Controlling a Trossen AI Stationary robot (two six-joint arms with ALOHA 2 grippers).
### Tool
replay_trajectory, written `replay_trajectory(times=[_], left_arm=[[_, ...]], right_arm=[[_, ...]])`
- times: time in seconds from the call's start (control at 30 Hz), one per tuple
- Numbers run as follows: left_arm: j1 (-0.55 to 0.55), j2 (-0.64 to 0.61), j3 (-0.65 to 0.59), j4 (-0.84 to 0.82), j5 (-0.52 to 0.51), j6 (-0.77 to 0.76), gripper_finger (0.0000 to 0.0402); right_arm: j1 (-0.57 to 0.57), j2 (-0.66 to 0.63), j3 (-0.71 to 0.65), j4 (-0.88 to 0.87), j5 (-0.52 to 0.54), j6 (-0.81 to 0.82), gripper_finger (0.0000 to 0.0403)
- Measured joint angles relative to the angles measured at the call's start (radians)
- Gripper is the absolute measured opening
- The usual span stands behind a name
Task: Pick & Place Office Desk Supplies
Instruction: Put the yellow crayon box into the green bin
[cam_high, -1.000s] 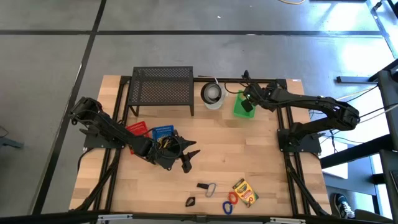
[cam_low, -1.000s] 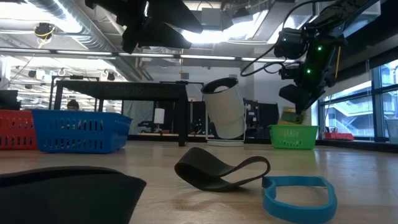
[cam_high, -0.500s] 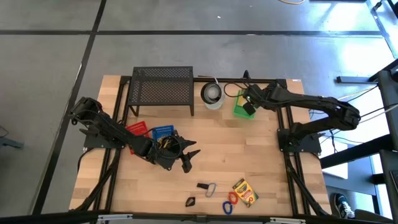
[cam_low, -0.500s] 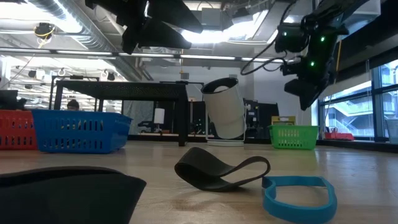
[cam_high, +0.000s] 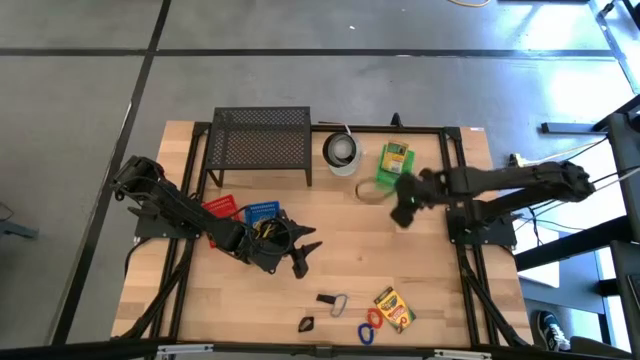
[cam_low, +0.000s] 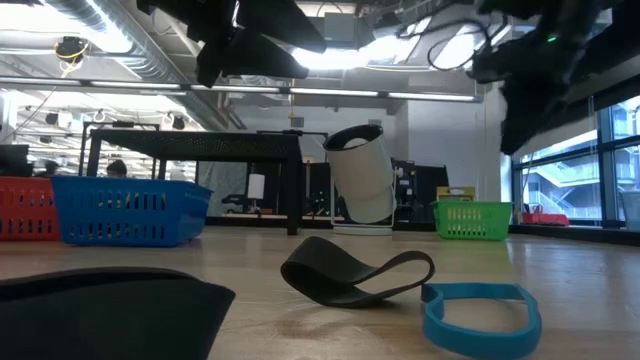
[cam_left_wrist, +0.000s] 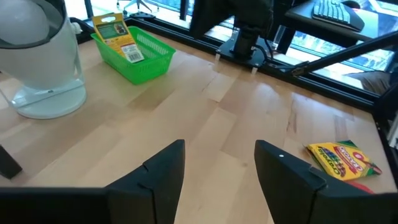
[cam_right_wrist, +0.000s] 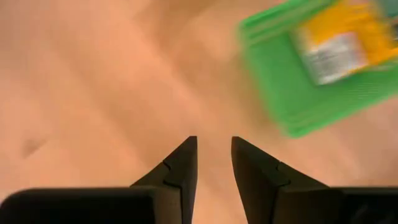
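**Meanwhile, one crayon box sits in the green basket, another waits near the front edge**

Over the wooden tabletop (cam_high: 340, 250), the right hand (cam_high: 402, 207) hangs above bare wood just in front of the green basket (cam_high: 390, 167). Its wrist view shows the two dark fingers (cam_right_wrist: 180, 168) with a narrow gap between them and nothing in it. A yellow-green crayon box (cam_high: 395, 157) lies inside that basket, label up; the left wrist view shows it propped against the basket's far wall.

The left hand (cam_high: 300, 250) hovers near the middle of the tabletop, beside the blue basket (cam_high: 262, 212) and the red basket (cam_high: 222, 208). Its fingers (cam_left_wrist: 165, 174) stand wide apart, empty, with bare wood between them.

A second crayon box (cam_high: 394, 309) lies flat near the front edge, toward the right. Just beside it are red and blue rubber bands (cam_high: 371, 323), a grey-blue rubber band (cam_high: 339, 303) touching a black band, and another small black band (cam_high: 306, 323) farther left. In the low view a dark band (cam_low: 355, 277) curls on the wood with a blue rubber band (cam_low: 480, 310) touching its end.

At the back stand the black mesh rack (cam_high: 261, 140) and, beside it, the round white cup (cam_high: 341, 152), which sits between rack and green basket.
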Motion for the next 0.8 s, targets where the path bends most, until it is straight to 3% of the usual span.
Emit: replay_trajectory(times=[0.17, 0.37, 0.53, 0.8], left_arm=[[-0.001, 0.000, 0.000, 0.000, 0.026, 0.002, 0.0187], [-0.001, 0.000, 0.000, 0.000, 0.033, 0.001, 0.0189], [-0.001, 0.000, 0.000, 0.000, 0.037, 0.000, 0.0186], [-0.001, 0.000, 0.000, 0.000, 0.038, -0.017, 0.0185]], right_arm=[[0.250, 0.000, -0.071, 0.127, -0.110, 0.047, 0.0100], [0.461, 0.000, -0.187, 0.442, -0.256, 0.031, 0.0100], [0.548, 0.001, -0.288, 0.626, -0.292, 0.023, 0.0100], [0.566, 0.116, -0.427, 0.988, -0.350, 0.103, 0.0110]])
